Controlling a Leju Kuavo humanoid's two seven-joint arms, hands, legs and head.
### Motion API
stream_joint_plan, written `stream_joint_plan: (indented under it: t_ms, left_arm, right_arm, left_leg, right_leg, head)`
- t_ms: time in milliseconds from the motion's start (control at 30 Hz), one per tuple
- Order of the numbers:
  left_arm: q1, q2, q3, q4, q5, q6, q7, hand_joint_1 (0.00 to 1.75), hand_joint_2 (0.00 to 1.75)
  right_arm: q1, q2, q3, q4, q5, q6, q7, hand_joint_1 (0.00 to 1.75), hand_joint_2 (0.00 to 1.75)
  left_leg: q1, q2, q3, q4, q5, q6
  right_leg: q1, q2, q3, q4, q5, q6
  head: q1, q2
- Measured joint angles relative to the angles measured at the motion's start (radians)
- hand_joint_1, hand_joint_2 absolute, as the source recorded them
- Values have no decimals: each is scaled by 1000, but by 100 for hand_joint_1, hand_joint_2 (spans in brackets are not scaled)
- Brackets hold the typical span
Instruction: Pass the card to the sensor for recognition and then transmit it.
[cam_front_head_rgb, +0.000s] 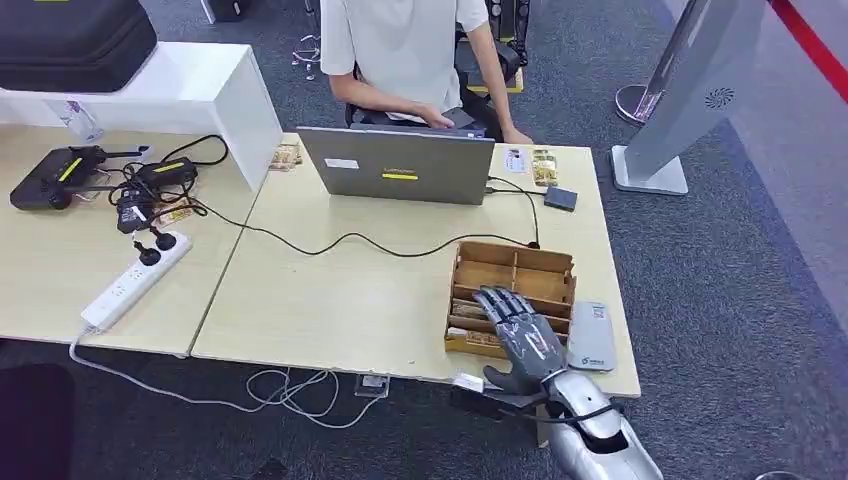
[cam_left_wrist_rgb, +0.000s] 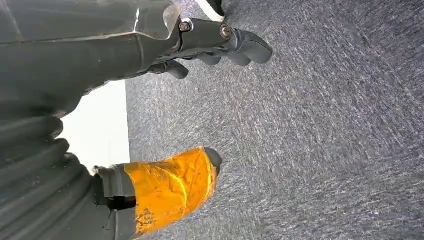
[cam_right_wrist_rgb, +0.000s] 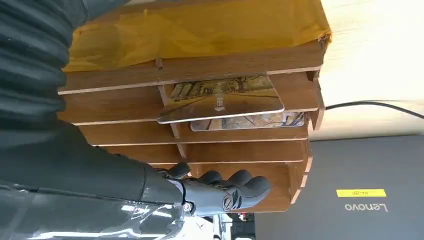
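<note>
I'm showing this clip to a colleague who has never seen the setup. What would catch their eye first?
Most striking is the robot's silver right hand, fingers spread at a wooden divided box near the table's right edge, with picture cards lying in the box's slots. A grey laptop stands at the far edge of the table, and a person in a white shirt sits behind it.

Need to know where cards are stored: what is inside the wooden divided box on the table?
The brown wooden divided box holds picture cards lying in two separate slots. The right hand covers part of the box, but the right wrist camera shows those slots.
</note>
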Motion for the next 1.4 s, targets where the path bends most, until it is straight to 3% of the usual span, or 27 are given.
stream_joint_plan:
  t_ms: [200,233,1167,1400]
  left_arm:
    - [0,0,0,0,0,0,0,0,175]
    - [0,0,0,0,0,0,0,0,175]
    - [0,0,0,0,-12,-4,-8,0,175]
    - [0,0,0,0,-24,-2,-30,0,175]
  right_arm:
    - [0,0,-2,2,0,0,0,0,175]
    - [0,0,-2,2,0,0,0,175,175]
    - [-18,14,-10,1,-3,-2,-10,175,175]
    - [-47,25,-10,2,-31,36,-35,175,175]
  left_leg:
    - [0,0,0,0,0,0]
    - [0,0,0,0,0,0]
    - [0,0,2,0,0,0]
    - [0,2,2,0,-1,0]
  right_leg:
    - [0,0,0,0,0,0]
    - [0,0,0,0,0,0]
    - [0,0,2,0,0,0]
    - [0,2,2,0,0,0]
  head:
    - [0,0]
    - [0,0]
    - [0,0]
    - [0,0]
